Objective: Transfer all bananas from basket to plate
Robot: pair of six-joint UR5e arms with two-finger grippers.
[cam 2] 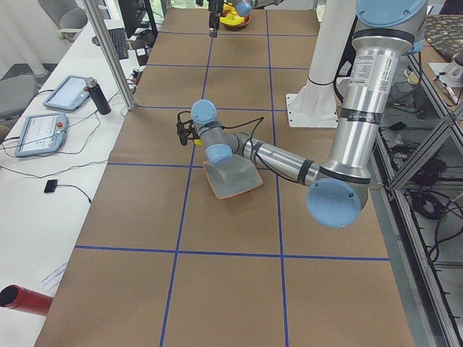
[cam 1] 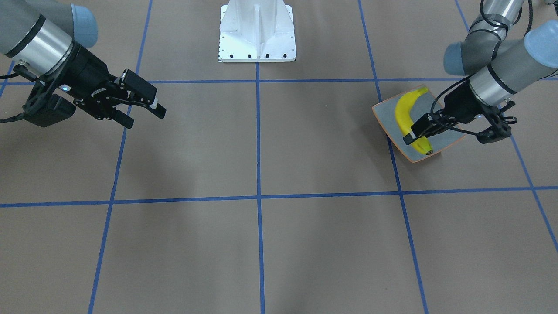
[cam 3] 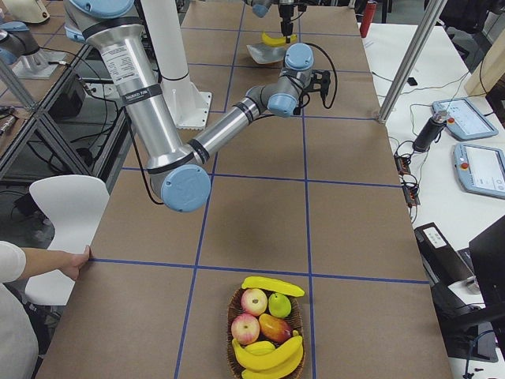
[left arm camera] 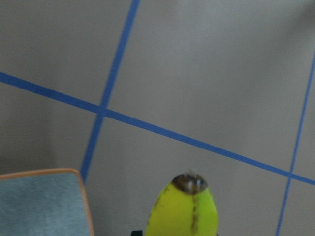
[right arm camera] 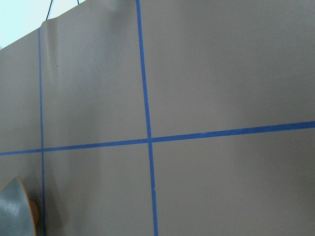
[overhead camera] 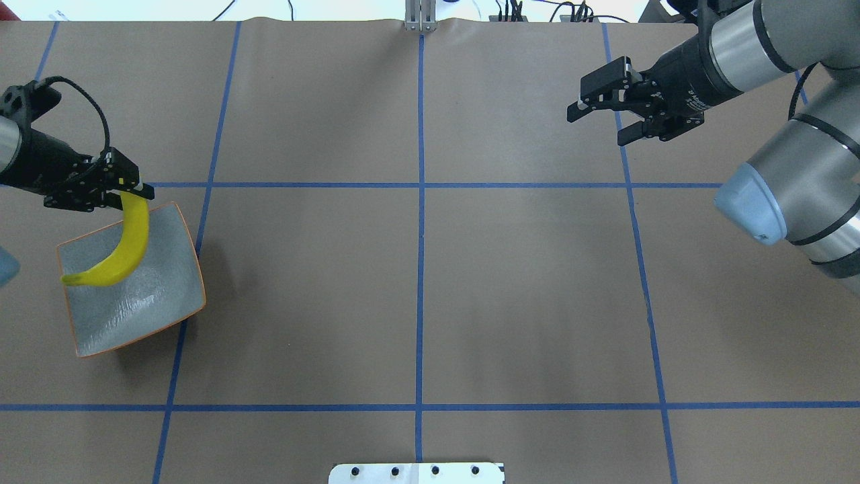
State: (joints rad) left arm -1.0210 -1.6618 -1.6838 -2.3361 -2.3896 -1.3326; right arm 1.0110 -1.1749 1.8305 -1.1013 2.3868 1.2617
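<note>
One yellow banana (overhead camera: 127,249) lies slanted over the grey-blue, orange-rimmed plate (overhead camera: 148,302) at the table's left. My left gripper (overhead camera: 130,192) is shut on the banana's far end; in the front view the gripper (cam 1: 413,134) sits over the banana (cam 1: 403,113) and the plate (cam 1: 444,141). The banana's tip (left arm camera: 187,206) fills the bottom of the left wrist view. My right gripper (overhead camera: 600,118) is open and empty above the far right of the table. The basket (cam 3: 237,316) holds several more bananas (cam 3: 268,357) with other fruit.
The white robot base (cam 1: 257,35) stands at the table's robot-side edge. Apples and other fruit (cam 3: 254,302) share the basket. A person's hand (cam 3: 47,260) rests by the table in the right side view. Blue tape lines grid the brown table.
</note>
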